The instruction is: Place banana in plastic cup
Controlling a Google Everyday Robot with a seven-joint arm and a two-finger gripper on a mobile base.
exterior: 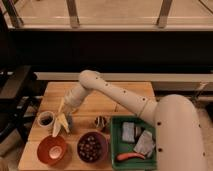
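The banana (59, 120) is a pale yellow, slim piece, tilted almost upright at the table's left. Its upper end is at my gripper (65, 106) and its pointed lower end reaches down toward the orange bowl. My gripper comes in from the right on the white arm and is part open at the banana's upper end. The light blue plastic cup (68, 121) stands right behind the banana, partly hidden by it. I cannot tell whether the banana touches the cup.
A whitish cup with a dark inside (46, 119) stands left of the banana. A small metal cup (101, 122) is to the right. An orange bowl (52, 149) and a dark bowl (92, 146) sit in front. A green bin (116, 142) holds several items.
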